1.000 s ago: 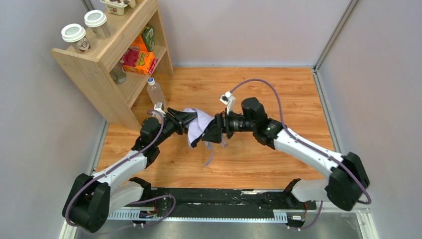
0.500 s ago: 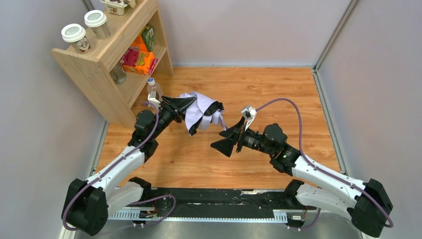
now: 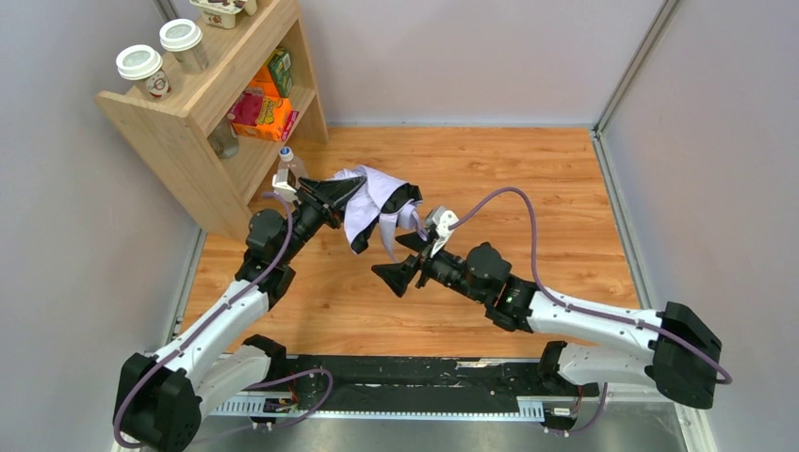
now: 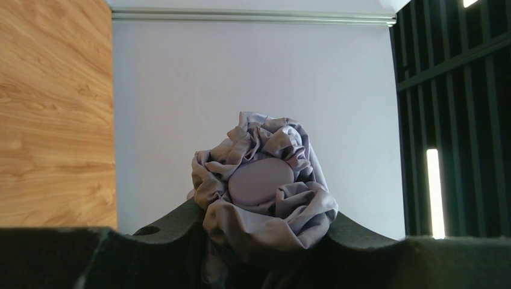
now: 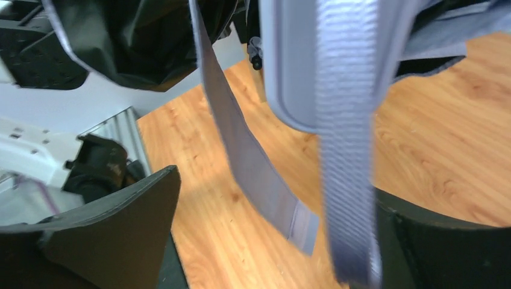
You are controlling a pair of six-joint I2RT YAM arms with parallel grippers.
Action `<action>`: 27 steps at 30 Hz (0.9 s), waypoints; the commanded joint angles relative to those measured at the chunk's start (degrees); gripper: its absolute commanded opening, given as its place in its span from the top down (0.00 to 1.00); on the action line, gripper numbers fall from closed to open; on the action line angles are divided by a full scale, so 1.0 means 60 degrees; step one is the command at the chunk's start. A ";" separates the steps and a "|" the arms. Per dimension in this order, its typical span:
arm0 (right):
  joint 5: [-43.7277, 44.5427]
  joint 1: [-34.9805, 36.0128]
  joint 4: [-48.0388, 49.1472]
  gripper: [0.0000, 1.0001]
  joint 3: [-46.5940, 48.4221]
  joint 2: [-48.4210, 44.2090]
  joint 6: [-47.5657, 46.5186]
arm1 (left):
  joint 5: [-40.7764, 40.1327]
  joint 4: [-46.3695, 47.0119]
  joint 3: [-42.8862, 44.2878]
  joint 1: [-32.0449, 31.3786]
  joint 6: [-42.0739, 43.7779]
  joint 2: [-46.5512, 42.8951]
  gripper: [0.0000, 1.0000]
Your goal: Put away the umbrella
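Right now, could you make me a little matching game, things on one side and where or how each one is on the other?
Things:
1. umbrella
2. right hand
3. lidded cups
4. clear bottle

Places or states:
A. on top of the wooden shelf
B. standing at the foot of the shelf
C. gripped and held up by the left hand
D. open, gripping nothing

Pairs: 1-C, 2-D, 3-A, 4-B
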 commanded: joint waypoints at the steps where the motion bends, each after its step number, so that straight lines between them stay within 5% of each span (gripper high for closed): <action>1: 0.2973 0.0964 0.1767 0.19 0.0643 0.0696 -0.1638 | -0.0219 0.0416 0.0656 -0.0015 -0.0609 -0.0415 1.00; 4: 0.3786 0.1435 0.2089 0.73 0.0791 0.1194 -0.1684 | -0.0336 0.0371 0.0729 -0.0029 -0.0770 -0.0488 1.00; 8: 0.3613 0.1685 0.2459 1.00 0.0688 0.1285 -0.1174 | -0.0322 0.0474 0.0846 -0.0029 -0.0771 -0.0503 1.00; 10: 0.3059 0.1670 0.1540 1.00 0.0936 0.0890 -0.0471 | -0.0249 0.0372 0.0803 -0.0029 -0.0800 -0.0576 1.00; 14: 0.1415 0.1787 0.0453 1.00 0.1857 0.1456 -0.1432 | -0.0570 0.0459 0.0758 -0.0336 -0.1224 -0.0562 1.00; 19: 0.4033 0.1438 0.2713 1.00 0.1000 0.2644 -0.2008 | -0.0907 0.0373 0.1183 -0.1156 -0.1635 -0.0503 1.00; 27: 0.4433 0.0923 0.3337 1.00 0.0089 0.2985 -0.1260 | -0.1172 -0.0536 0.1213 -0.1860 -0.1562 -0.0869 1.00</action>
